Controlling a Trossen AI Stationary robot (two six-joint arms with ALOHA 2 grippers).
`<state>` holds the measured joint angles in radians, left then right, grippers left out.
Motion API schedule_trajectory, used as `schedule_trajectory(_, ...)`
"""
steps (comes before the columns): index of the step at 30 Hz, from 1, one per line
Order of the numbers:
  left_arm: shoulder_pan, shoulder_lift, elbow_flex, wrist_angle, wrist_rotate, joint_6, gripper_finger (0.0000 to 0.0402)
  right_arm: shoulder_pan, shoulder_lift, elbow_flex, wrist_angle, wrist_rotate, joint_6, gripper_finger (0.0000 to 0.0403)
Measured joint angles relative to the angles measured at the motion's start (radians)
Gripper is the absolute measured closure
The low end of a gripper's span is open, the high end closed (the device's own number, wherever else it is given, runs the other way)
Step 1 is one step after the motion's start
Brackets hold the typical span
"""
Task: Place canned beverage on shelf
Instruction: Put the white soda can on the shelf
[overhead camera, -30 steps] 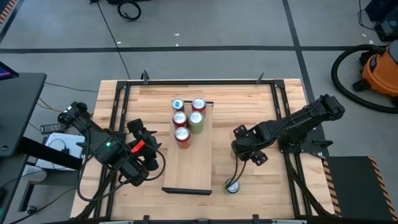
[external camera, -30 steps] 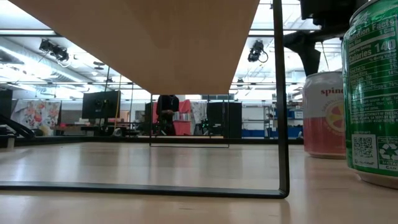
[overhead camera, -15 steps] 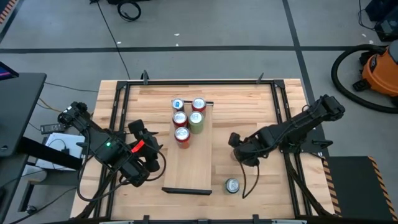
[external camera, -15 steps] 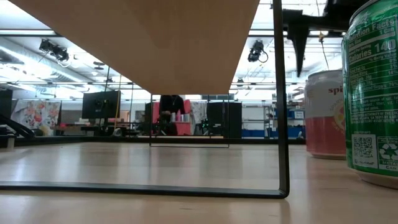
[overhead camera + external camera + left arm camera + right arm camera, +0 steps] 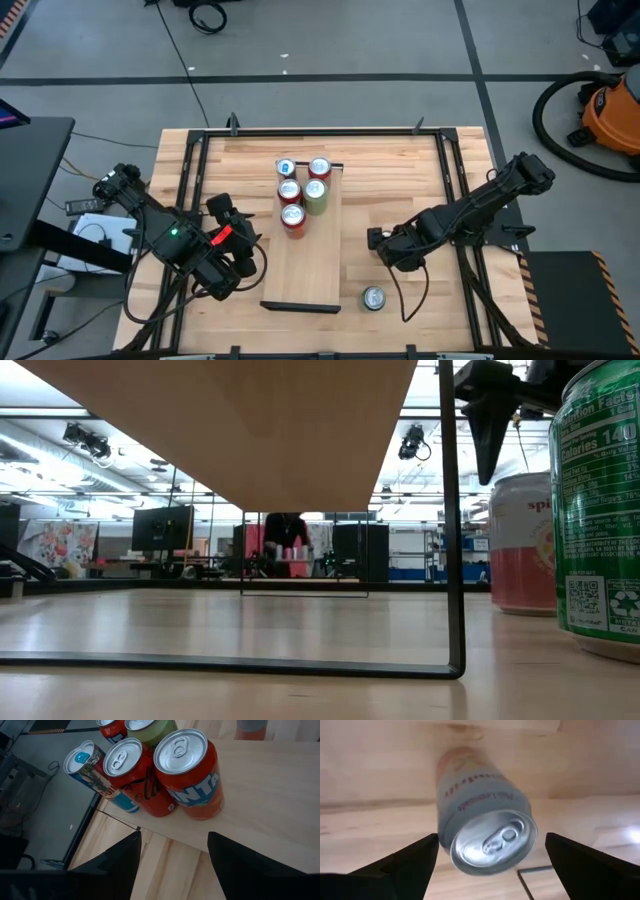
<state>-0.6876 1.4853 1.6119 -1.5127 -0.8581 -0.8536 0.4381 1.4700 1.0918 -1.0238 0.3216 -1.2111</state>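
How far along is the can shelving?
Done: five cans stand clustered at one end of the shelf. In hand: nothing is gripped; the right gripper hangs open above the table, looking at one of the last two cans, which stand on the table beside the shelf. The left gripper waits open by the shelf. Left: grasp that can and shelve it, then the other, green one.

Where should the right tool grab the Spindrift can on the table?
On its round side wall, mid-height, from above. The can stands upright, apart from the shelf, with clear tabletop around it. The right tool, open, already frames it in the wrist view.
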Motion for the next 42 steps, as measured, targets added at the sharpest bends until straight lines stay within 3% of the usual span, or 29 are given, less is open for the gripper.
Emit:
schedule_trajectory(13, 0.0, 0.0, 0.0, 0.002, 0.0, -0.016, 0.0162, -0.044, 0.002, -0.129, 0.146, -0.118, 0.038, 0.0025)
schedule_trajectory(28, 0.0, 0.0, 0.0, 0.005, 0.026, -0.026, 0.0162, -0.075, 0.001, -0.139, 0.218, -0.276, 0.477, 0.008)
schedule_trajectory(35, 0.0, 0.0, 0.0, 0.005, 0.026, -0.018, 0.0162, -0.079, 0.002, -0.061, 0.193, -0.294, 0.727, 0.0078)
schedule_trajectory(42, 0.0, 0.0, 0.0, 0.007, 0.045, -0.016, 0.0162, -0.109, 0.002, 0.128, 0.059, -0.292, 0.961, 0.0078)
